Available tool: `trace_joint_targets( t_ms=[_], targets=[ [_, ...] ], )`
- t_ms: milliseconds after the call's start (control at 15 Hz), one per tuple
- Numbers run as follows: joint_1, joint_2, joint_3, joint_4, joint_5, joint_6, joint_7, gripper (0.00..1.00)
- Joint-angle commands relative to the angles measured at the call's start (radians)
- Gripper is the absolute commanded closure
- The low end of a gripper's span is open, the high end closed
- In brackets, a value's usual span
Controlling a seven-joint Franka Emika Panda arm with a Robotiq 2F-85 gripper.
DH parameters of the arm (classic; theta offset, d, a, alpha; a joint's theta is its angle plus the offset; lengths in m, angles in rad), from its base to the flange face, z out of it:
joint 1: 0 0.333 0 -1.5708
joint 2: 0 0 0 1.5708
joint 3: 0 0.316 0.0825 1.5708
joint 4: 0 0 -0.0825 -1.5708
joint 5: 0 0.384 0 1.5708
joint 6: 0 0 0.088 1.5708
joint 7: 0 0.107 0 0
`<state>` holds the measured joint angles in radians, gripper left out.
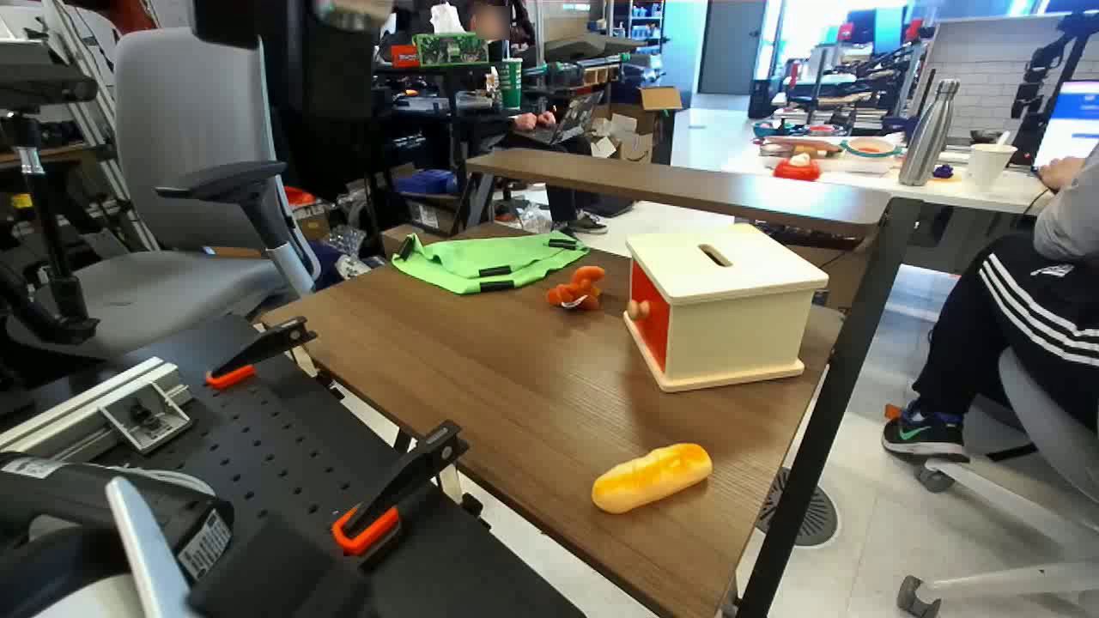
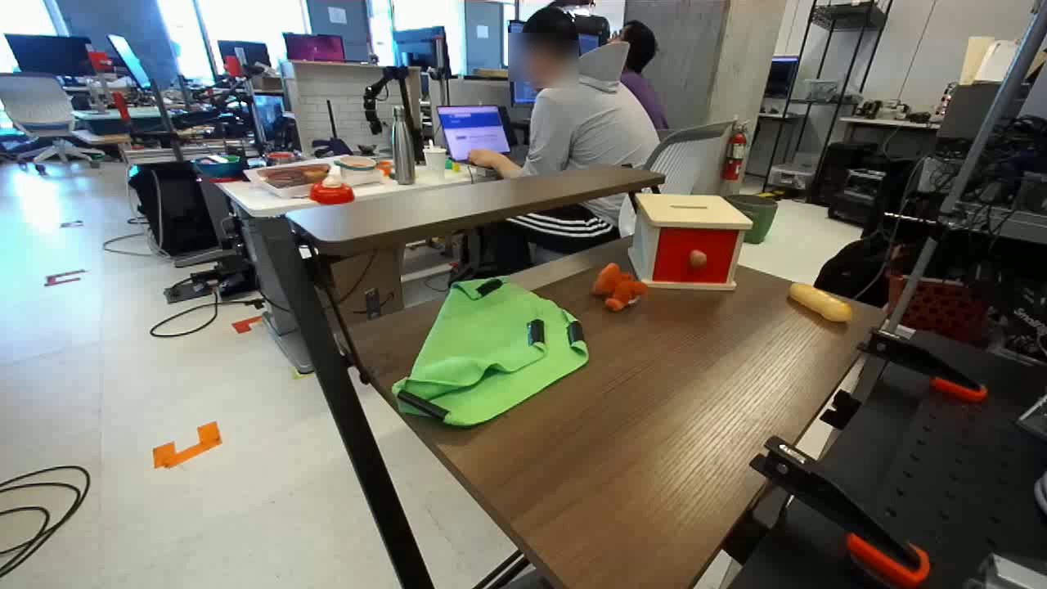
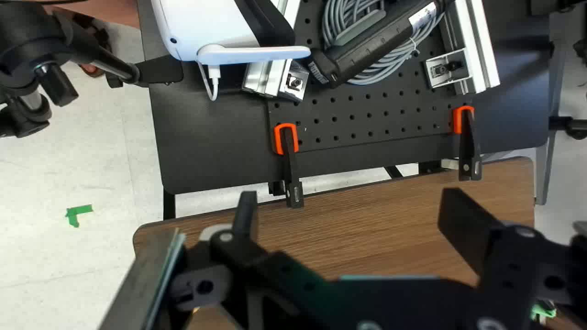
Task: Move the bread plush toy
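The bread plush toy (image 1: 652, 478) is a golden-orange loaf lying on the brown wooden table. In an exterior view it lies near the table's front right corner. It also shows in an exterior view (image 2: 820, 303) at the table's right end, near the black bench. My gripper (image 3: 349, 195) is open and empty in the wrist view, high above the table, its fingers wide apart. The toy does not show clearly in the wrist view. The gripper's fingers show in only one exterior view, at the very top edge; a dark blurred arm part (image 1: 316, 103) hangs at the top.
A cream box (image 1: 730, 335) with a red side stands on the table (image 1: 481, 360). An orange plush (image 1: 579, 289) and a green cloth (image 1: 494, 260) lie near it. A raised shelf (image 1: 678, 184) runs along the back. Orange-handled clamps (image 3: 290, 165) overhang the black bench (image 3: 215, 151).
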<state>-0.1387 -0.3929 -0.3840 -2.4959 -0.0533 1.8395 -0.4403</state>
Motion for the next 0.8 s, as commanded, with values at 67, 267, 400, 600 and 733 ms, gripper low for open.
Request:
trace_joint_targets(
  t_ms=[67,267,400,600,733],
  targets=[
    [-0.022,0.013,0.027,0.001,0.013,0.025,0.002,0.00],
    [-0.016,0.045,0.042,-0.006,0.026,0.120,0.034,0.00],
    [-0.013,0.075,0.052,-0.017,0.031,0.202,0.051,0.00],
    [-0.012,0.147,0.068,-0.030,0.035,0.329,0.076,0.00],
    [-0.012,0.212,0.076,-0.021,0.039,0.396,0.086,0.00]
  ],
)
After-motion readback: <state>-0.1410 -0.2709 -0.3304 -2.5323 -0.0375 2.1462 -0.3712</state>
